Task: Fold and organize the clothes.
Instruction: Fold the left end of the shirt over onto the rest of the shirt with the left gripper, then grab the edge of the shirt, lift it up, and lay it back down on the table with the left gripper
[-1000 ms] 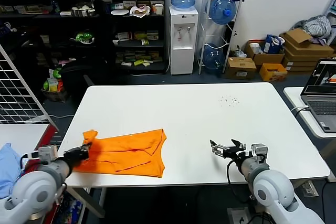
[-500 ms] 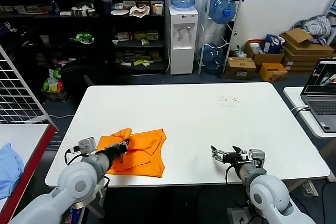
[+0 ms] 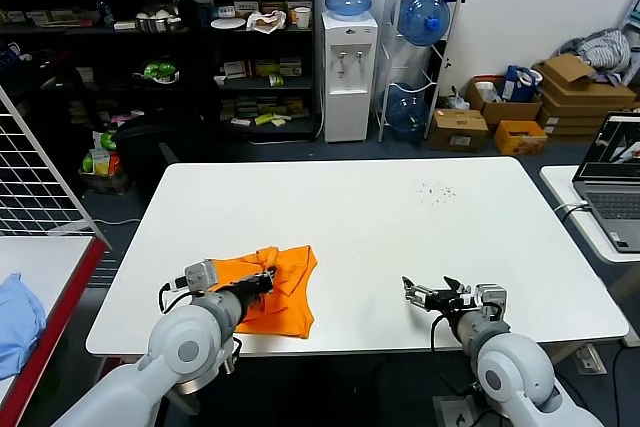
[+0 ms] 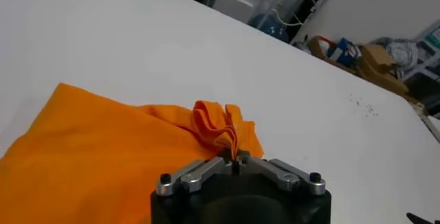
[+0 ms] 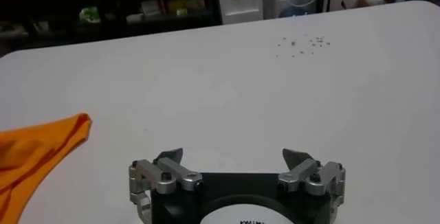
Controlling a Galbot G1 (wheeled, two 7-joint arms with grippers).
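The orange T-shirt (image 3: 275, 287) lies on the white table (image 3: 400, 217) near its front left edge, doubled over itself into a compact bundle. My left gripper (image 3: 266, 277) is shut on a bunched fold of the shirt (image 4: 223, 126) and holds it over the rest of the fabric (image 4: 89, 157). Over the front right part of the table my right gripper (image 3: 422, 292) is open with nothing between its fingers (image 5: 168, 157). One corner of the shirt (image 5: 41, 143) shows in the right wrist view, well apart from that gripper.
A light blue cloth (image 3: 18, 312) lies on a side table at the far left in front of a wire rack (image 3: 40, 177). A laptop (image 3: 615, 182) stands on a table at the right. Small dark specks (image 3: 437, 191) mark the tabletop.
My left gripper has carried the shirt's left edge rightward across the garment, folding it over itself. The right gripper has stayed almost still.
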